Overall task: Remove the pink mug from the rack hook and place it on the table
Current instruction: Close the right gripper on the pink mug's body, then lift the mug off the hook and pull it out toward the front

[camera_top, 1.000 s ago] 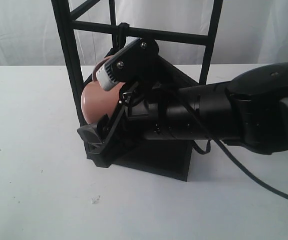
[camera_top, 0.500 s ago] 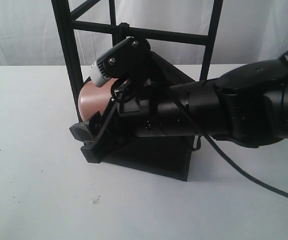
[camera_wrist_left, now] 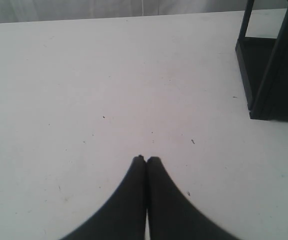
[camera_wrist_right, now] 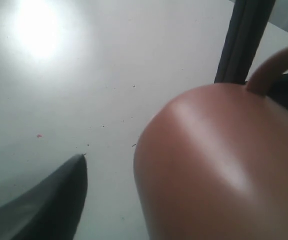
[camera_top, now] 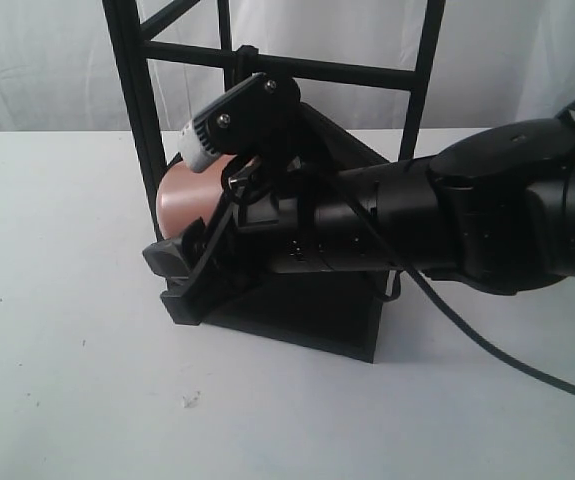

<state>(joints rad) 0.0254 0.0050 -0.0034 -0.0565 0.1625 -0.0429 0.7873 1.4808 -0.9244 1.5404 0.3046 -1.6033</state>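
The pink mug point(camera_top: 189, 200) hangs in the black rack point(camera_top: 132, 110), below the rack hook point(camera_top: 245, 55) on the crossbar. My right gripper point(camera_top: 192, 240) reaches in from the right and stands open around the mug. Its lower finger point(camera_top: 172, 260) lies just under the mug body. In the right wrist view the mug point(camera_wrist_right: 219, 165) fills the near side, handle point(camera_wrist_right: 274, 67) pointing toward a rack post point(camera_wrist_right: 244, 40). One dark finger point(camera_wrist_right: 58, 195) is apart from the mug; the other is hidden. My left gripper point(camera_wrist_left: 146, 159) is shut and empty above the table point(camera_wrist_left: 83, 100).
The rack's black base point(camera_top: 307, 315) rests on the white table point(camera_top: 57, 300). A cable point(camera_top: 487, 350) trails from the right arm across the tabletop. A small scrap point(camera_top: 189, 400) lies near the front. The left wrist view shows the rack's lower corner point(camera_wrist_left: 269, 75).
The right arm pushed left and slightly up a second ago, bringing its fingers further around the mug. It has barely moved in the last half second.
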